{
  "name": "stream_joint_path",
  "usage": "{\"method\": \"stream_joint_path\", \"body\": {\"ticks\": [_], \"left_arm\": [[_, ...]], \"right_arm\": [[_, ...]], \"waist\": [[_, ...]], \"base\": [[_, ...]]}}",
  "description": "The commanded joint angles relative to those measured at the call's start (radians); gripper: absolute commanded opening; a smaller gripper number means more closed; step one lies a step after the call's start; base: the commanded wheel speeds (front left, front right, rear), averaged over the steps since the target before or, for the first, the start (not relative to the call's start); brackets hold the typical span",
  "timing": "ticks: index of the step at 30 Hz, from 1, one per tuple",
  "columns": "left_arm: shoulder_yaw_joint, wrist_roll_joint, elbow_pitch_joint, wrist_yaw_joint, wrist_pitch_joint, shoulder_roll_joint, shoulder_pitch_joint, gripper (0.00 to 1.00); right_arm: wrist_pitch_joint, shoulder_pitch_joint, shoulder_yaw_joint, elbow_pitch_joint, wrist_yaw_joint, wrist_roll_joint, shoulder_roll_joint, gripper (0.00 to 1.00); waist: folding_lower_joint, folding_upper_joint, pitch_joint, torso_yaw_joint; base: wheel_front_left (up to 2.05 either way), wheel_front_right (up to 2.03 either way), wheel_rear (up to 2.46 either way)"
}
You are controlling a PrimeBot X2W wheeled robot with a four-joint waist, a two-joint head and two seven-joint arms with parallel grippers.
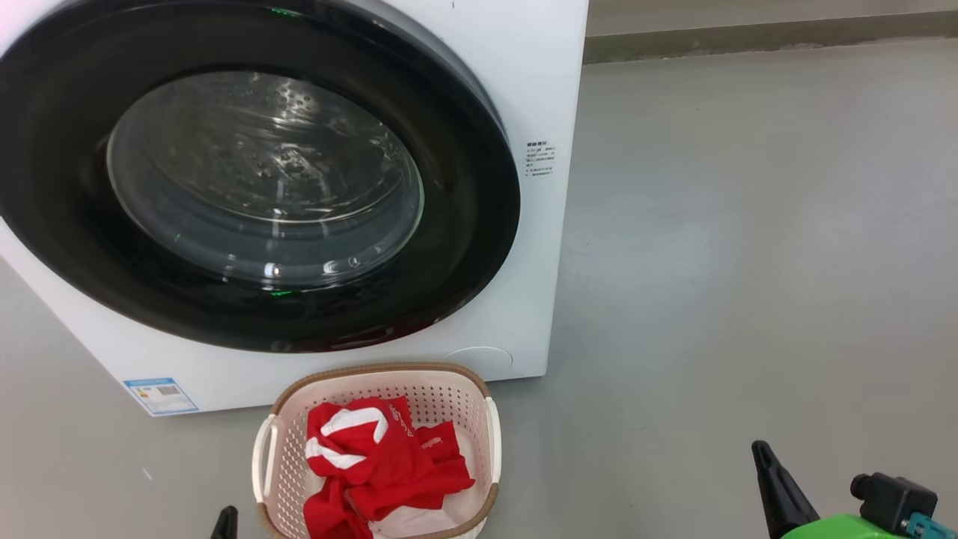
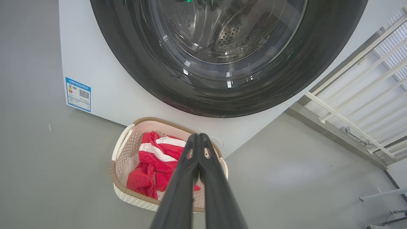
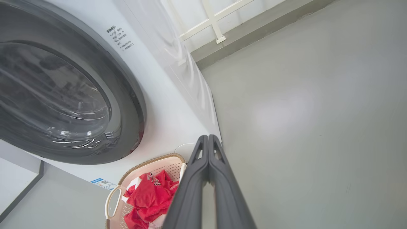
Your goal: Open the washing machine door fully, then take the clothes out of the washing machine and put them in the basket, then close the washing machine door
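Observation:
The washing machine door [image 1: 247,180] lies flush against the white washing machine [image 1: 539,82]; through its glass I see bare steel drum. The door [image 2: 222,54] and machine [image 3: 165,95] fill the upper part of the left wrist view and the left part of the right one. On the floor in front stands the basket [image 1: 273,449], holding the red clothes [image 1: 378,464] with white trim. My left gripper [image 2: 198,136] is shut and empty to the left of the basket [image 2: 127,190]. My right gripper [image 3: 208,138] is shut and empty, to the right of the basket [image 3: 111,197]; its tip [image 1: 762,449] shows lower right.
Bare grey floor [image 1: 748,262] spreads to the right of the machine. A white railing [image 2: 365,95] and a low wall base run behind it. A blue sticker [image 1: 161,395] marks the machine's lower left front.

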Motion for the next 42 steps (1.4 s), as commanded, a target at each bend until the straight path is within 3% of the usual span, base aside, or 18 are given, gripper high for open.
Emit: {"method": "stream_joint_path", "body": {"ticks": [1, 42], "left_arm": [[0.019, -0.033, -0.027, 0.000, 0.007, 0.006, -0.039, 0.00], [0.043, -0.455, -0.045, 0.000, 0.125, -0.010, -0.115, 0.00]], "right_arm": [[0.007, -0.049, -0.007, -0.031, -0.001, 0.035, -0.013, 0.00], [0.128, -0.105, -0.041, -0.082, -0.002, 0.476, -0.018, 0.00]], "waist": [[-0.0001, 0.0000, 0.000, 0.001], [-0.0001, 0.0000, 0.002, 0.021]], "base": [[0.00, 0.00, 0.00], [0.00, 0.00, 0.00]]}}
